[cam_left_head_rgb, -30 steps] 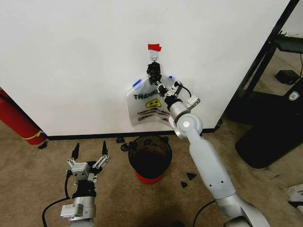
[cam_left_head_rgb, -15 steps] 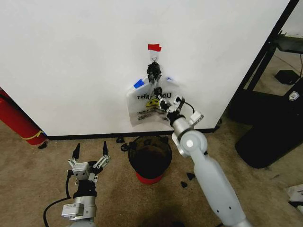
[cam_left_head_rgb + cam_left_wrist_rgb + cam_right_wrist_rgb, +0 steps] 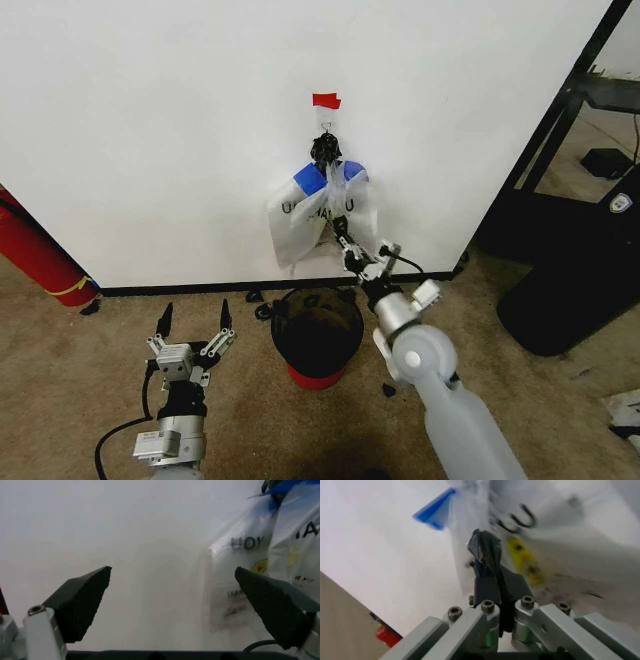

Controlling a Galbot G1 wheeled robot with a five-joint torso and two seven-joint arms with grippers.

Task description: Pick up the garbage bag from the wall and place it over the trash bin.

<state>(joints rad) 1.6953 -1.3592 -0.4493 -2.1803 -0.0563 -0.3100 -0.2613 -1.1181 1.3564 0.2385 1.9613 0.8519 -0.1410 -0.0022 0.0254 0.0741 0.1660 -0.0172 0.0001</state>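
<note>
Right gripper: pulling back and down from the wall, seemingly pinching the garbage bag.
Left gripper: idling low, fingers spread.
Trash bin: standing below.

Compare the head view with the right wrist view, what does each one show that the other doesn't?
Head view alone: the trash bin below the bag, the red tape piece on the wall, the red cylinder, and the left gripper open, low beside the bin. Right wrist view alone: the right gripper close up, fingers shut on a pinch of plastic. Both show the garbage bag with its blue tape and yellow smiley.
</note>
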